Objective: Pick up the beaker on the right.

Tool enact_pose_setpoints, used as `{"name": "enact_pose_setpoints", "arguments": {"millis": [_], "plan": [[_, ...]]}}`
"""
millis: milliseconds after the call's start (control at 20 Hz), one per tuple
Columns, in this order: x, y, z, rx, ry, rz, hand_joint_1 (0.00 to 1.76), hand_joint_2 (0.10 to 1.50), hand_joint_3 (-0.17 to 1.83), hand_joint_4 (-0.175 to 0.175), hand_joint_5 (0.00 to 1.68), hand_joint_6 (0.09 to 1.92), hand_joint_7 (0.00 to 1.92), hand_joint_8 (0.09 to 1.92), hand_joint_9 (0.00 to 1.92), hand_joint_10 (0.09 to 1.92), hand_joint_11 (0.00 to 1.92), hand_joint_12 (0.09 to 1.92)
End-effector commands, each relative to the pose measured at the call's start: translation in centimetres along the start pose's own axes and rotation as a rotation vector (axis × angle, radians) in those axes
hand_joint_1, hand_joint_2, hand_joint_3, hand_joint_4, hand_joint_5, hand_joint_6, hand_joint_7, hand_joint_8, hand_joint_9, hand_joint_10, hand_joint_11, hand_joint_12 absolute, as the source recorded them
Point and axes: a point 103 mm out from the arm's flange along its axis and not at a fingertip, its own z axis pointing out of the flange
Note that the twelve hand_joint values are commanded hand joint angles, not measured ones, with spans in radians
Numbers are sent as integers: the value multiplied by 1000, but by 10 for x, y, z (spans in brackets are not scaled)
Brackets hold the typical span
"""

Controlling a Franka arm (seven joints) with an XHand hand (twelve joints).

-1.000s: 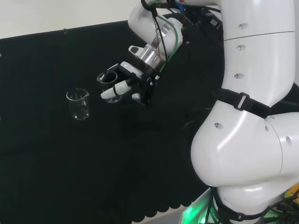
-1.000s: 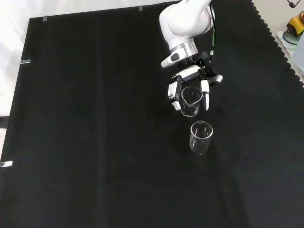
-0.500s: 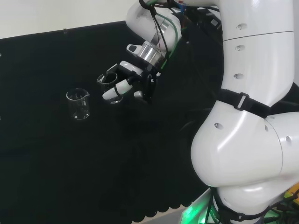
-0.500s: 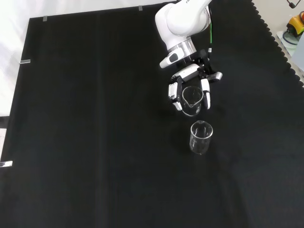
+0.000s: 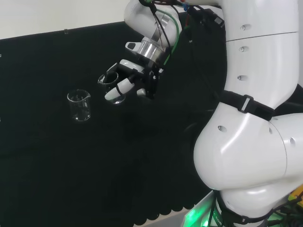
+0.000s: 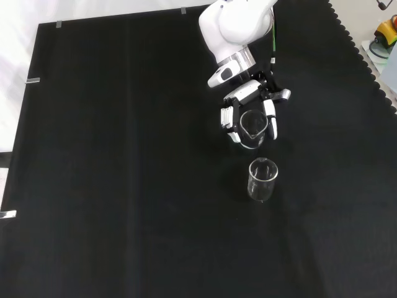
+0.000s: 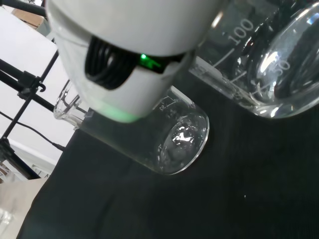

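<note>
Since a second ago the hand (image 6: pixel 251 105) has risen slightly with the arm, carrying the beaker (image 6: pixel 252 129) a little higher in the front view. Its fingers (image 6: pixel 272 124) are curled round that clear beaker, holding it just above the black cloth (image 6: pixel 124 155), nearer the cloth's far edge in that view. Near it, toward the cloth's near edge, a second beaker (image 6: pixel 263 179) stands upright on the cloth, apart from the hand.

Glossy white arm (image 5: pixel 255 142), seemingly green-cabled, with black-and-white robot hand (image 6: pixel 251 112).
</note>
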Motion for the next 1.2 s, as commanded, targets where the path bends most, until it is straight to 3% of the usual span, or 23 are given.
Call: {"name": "enact_pose_setpoints", "arguments": {"millis": [50, 650, 1200], "plan": [[6, -1, -8, 14, -17, -4, 1419, 960, -4, -175, 1287, 459, 1385, 431, 1315, 378, 1001, 885], [18, 0, -12, 64, -48, -10, 1419, 958, -5, -175, 1292, 450, 1387, 424, 1324, 366, 1002, 886], [23, -1, -17, 71, -58, -20, 1419, 957, -5, -175, 1296, 442, 1394, 412, 1328, 360, 1001, 886]]}}
